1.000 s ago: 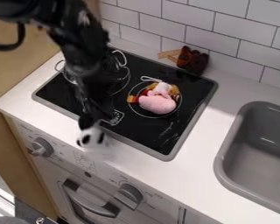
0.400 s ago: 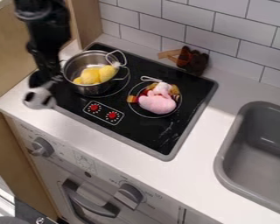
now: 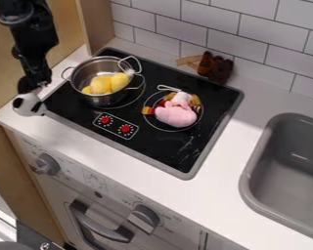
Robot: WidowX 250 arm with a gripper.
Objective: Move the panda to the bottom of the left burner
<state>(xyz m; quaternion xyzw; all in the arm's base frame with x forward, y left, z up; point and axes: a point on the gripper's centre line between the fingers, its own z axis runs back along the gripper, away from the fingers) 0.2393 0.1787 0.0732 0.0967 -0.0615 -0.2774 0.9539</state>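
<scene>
At the left of the view, over the counter beside the stove's left corner, the black gripper hangs with the panda held at its lower end. The panda is a small white and black plush, tilted, with its head toward the lower left. The left burner lies under a steel pot that has yellow items inside. The panda is to the left of the pot, apart from it.
On the right burner, a pink plush lies on colorful pieces. A dark brown toy leans by the tiled wall. Red knobs mark the stove's front. The grey sink is at the right; a wooden panel stands behind the arm.
The arm and the panda have moved left, from the stove's front edge to its left corner. The pot and the red knobs have come into sight.
</scene>
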